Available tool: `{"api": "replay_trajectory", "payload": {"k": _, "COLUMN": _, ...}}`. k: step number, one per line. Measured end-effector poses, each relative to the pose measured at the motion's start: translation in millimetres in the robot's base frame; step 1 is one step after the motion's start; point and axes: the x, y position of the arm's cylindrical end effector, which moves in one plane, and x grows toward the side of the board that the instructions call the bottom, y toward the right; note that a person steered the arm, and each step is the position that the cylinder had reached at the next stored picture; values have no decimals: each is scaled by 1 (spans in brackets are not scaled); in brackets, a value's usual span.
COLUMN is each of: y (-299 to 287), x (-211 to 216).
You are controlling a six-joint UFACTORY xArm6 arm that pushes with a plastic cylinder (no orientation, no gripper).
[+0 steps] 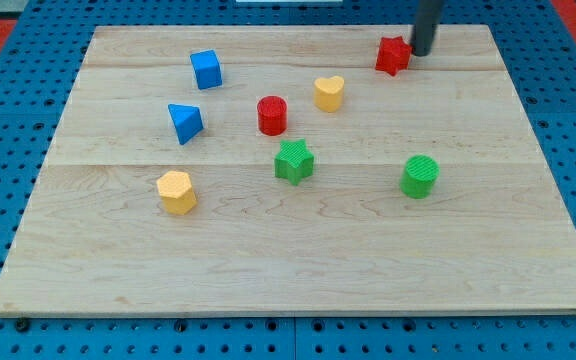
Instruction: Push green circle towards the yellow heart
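Note:
The green circle [420,176] stands on the wooden board at the view's right, below the middle. The yellow heart [329,92] lies up and to the left of it, in the board's upper middle. My tip [421,53] is at the view's top right, just right of the red star [392,55], close to it or touching. The tip is far above the green circle and to the right of the yellow heart.
A red cylinder [272,115] stands left of the yellow heart. A green star [294,161] lies in the middle. A blue cube [206,70] and a blue triangle [184,122] lie at the upper left. A yellow hexagon [176,192] lies at the lower left.

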Motion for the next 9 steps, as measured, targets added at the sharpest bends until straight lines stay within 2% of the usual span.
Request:
{"api": "replay_trajectory", "payload": {"k": 1, "y": 74, "x": 96}}
{"api": "replay_trajectory", "payload": {"k": 2, "y": 91, "x": 218}}
{"api": "replay_trajectory", "payload": {"k": 3, "y": 48, "x": 270}}
{"api": "replay_trajectory", "payload": {"k": 4, "y": -13, "x": 248}}
{"api": "replay_trajectory", "payload": {"k": 5, "y": -40, "x": 203}}
{"api": "replay_trajectory", "payload": {"k": 6, "y": -30, "x": 262}}
{"api": "replay_trajectory", "payload": {"k": 7, "y": -81, "x": 264}}
{"api": "replay_trajectory", "payload": {"k": 8, "y": -115, "x": 221}}
{"api": "replay_trajectory", "payload": {"k": 9, "y": -96, "x": 188}}
